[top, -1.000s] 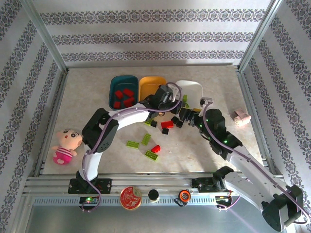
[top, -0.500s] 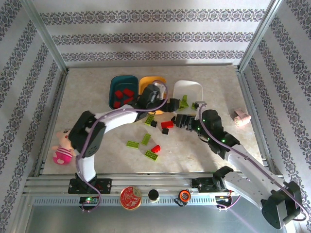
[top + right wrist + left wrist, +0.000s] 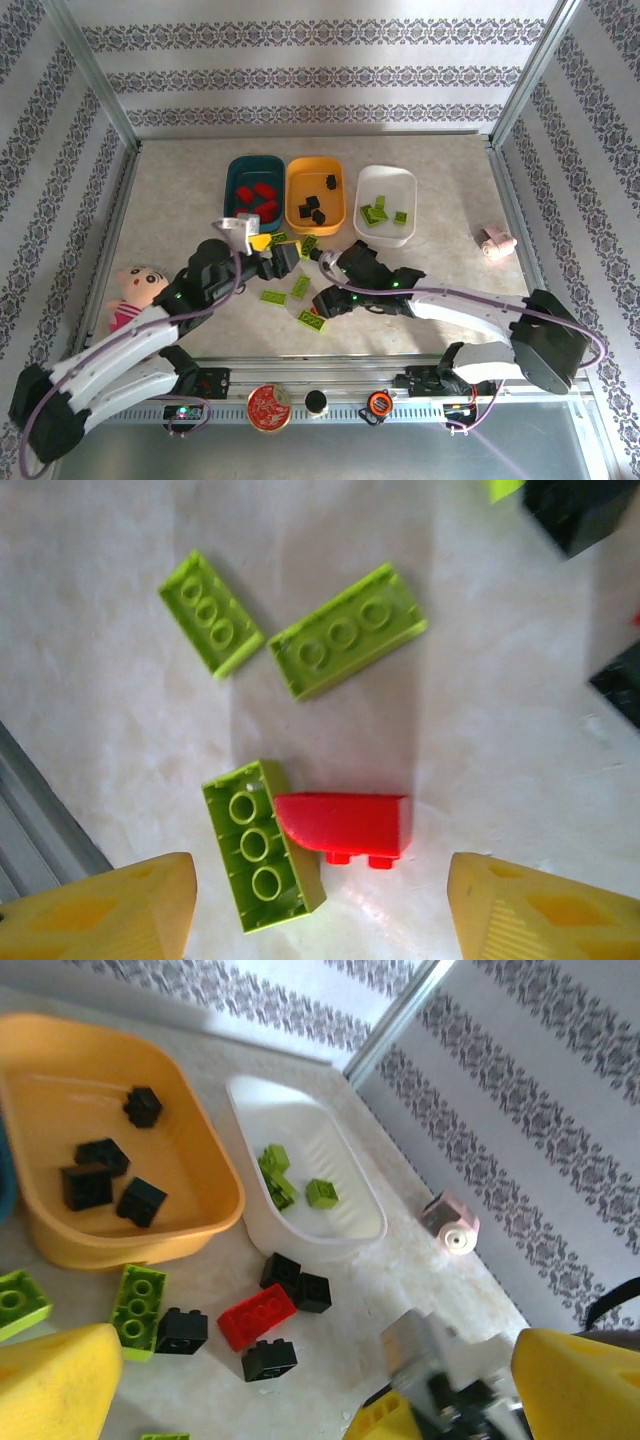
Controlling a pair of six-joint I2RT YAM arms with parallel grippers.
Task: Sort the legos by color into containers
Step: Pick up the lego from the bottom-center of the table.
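Observation:
The teal tray (image 3: 232, 178) holds red legos, the orange tray (image 3: 296, 190) black ones (image 3: 100, 1172), and the white tray (image 3: 400, 183) lime ones (image 3: 279, 1175). My right gripper (image 3: 320, 912) is open and hangs over a red lego (image 3: 345, 823) that lies on its side against an upturned lime lego (image 3: 262, 845). Two more lime legos (image 3: 345, 645) lie beyond them. My left gripper (image 3: 320, 1390) is open and empty in front of the trays, over a red lego (image 3: 257, 1316) and several black ones (image 3: 269, 1358). In the top view the left gripper (image 3: 278, 252) and right gripper (image 3: 325, 300) are close together.
A doll (image 3: 130, 298) lies at the left edge and a pink-and-white roll (image 3: 495, 242) at the right. A round red disc (image 3: 269, 407) sits on the front rail. The right arm's forearm (image 3: 440, 300) crosses the front middle of the table.
My left arm has pulled back from the white tray toward the near left. My right arm has swung left from beside the white tray to the red lego at front centre.

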